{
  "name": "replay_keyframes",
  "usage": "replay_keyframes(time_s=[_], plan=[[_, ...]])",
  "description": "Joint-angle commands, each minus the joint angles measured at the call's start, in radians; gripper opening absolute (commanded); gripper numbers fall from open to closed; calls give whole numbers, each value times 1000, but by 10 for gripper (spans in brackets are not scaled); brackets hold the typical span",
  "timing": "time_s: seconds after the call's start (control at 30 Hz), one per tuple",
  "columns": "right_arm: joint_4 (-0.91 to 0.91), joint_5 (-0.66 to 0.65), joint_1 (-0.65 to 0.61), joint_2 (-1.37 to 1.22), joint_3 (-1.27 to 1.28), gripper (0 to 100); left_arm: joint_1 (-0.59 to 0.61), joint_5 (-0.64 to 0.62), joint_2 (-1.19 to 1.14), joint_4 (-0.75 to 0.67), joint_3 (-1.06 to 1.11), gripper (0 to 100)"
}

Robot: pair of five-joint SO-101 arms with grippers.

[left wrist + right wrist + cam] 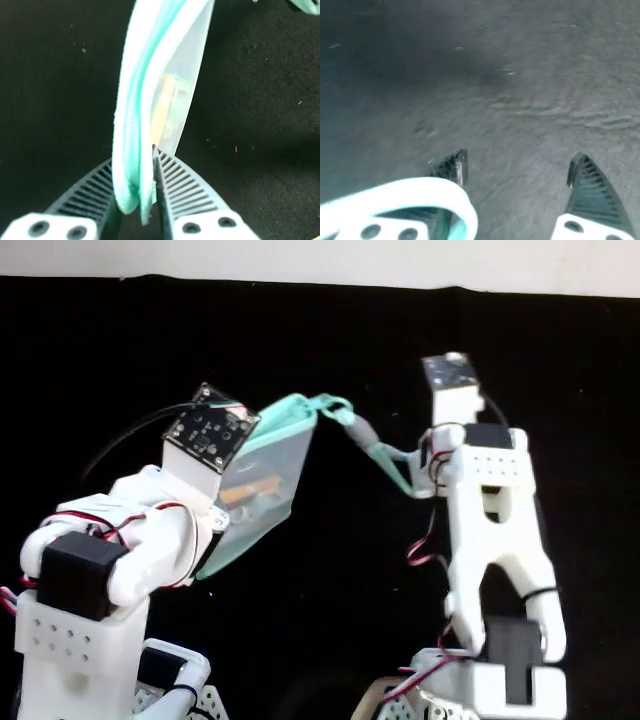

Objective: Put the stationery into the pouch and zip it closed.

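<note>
Zipping step, prob. The left end effector (132,156) is clamping tight on the translucent mint-green zip pouch (265,475), w/ yellowish stationery (250,490) inside it. The right end effector (517,167) is sitting fingers apart, w/ the pouch's mint pull strap (420,195) lying against one finger. Next it's needing a firm pinch on the strap & a pull along the pouch's zip.

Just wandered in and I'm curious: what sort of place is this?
Probably a robotics lab bench: a white left arm holding up a mint pouch, a right arm beside it, over a black-covered table.
</note>
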State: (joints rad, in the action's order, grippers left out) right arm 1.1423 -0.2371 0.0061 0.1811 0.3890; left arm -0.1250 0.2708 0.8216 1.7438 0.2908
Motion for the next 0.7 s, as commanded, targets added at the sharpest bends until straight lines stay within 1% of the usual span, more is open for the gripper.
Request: replay_keyframes(time_s=[0.0, 0.1, 0.2, 0.33, 0.47, 0.57, 0.67], plan=[[87, -11, -91, 156, -25, 314, 21, 2, -4, 11, 2, 7], [160, 11, -157, 248, -25, 314, 21, 0, -4, 11, 2, 7], [185, 89, -180, 320, -27, 314, 21, 0, -4, 11, 2, 7], [166, 221, -185, 397, -28, 314, 21, -2, -4, 8, -4, 7], [125, 313, -185, 463, -28, 314, 22, 5, -5, -68, -8, 7], [116, 328, -185, 501, -28, 314, 30, 6, -12, -130, -8, 7], [114, 338, -185, 527, -28, 314, 87, 6, -13, -193, -8, 7]])
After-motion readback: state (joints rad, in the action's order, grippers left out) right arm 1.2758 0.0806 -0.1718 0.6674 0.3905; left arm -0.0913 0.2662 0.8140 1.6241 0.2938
